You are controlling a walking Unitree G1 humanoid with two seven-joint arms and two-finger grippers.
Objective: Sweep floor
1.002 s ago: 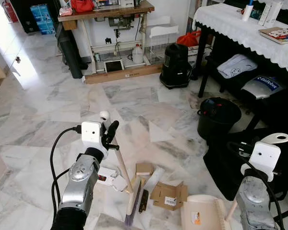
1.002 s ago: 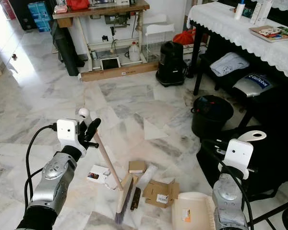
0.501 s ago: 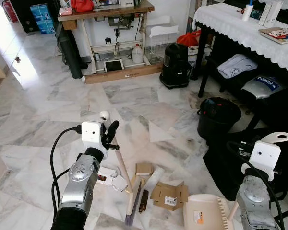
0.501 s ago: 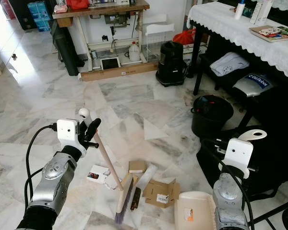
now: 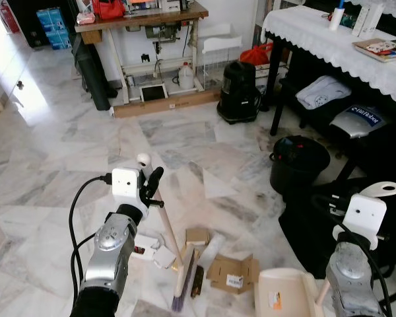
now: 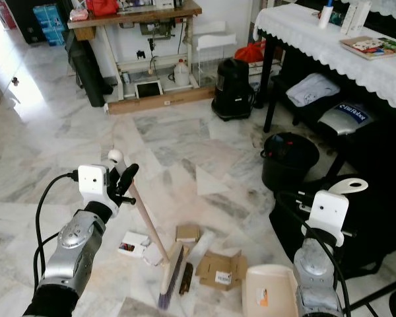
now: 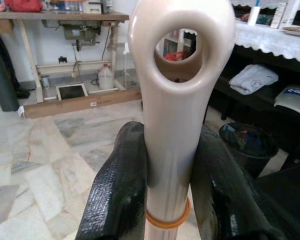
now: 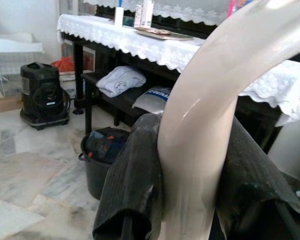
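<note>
My left gripper (image 5: 149,187) is shut on the broom handle (image 5: 164,223), a pale wooden stick with a cream looped end (image 7: 180,65). The brush head (image 5: 183,277) rests on the marble floor among litter: a small cardboard box (image 5: 197,236), a flattened carton (image 5: 232,273), white packets (image 5: 150,250) and a dark bar (image 5: 197,282). My right gripper (image 8: 190,200) is shut on the cream dustpan handle (image 8: 210,105). The dustpan (image 5: 284,294) sits on the floor just right of the litter.
A black bucket (image 5: 299,161) and a black bag (image 5: 317,221) stand right of the litter. A lace-covered table (image 5: 343,46) runs along the right, with a folded white cloth and a grey item beneath. A black vacuum (image 5: 239,92) and a workbench (image 5: 140,46) stand at the back.
The camera has shifted slightly, so the room sits a little lower and further left in view. Both grippers keep their holds; broom and dustpan are barely displaced.
</note>
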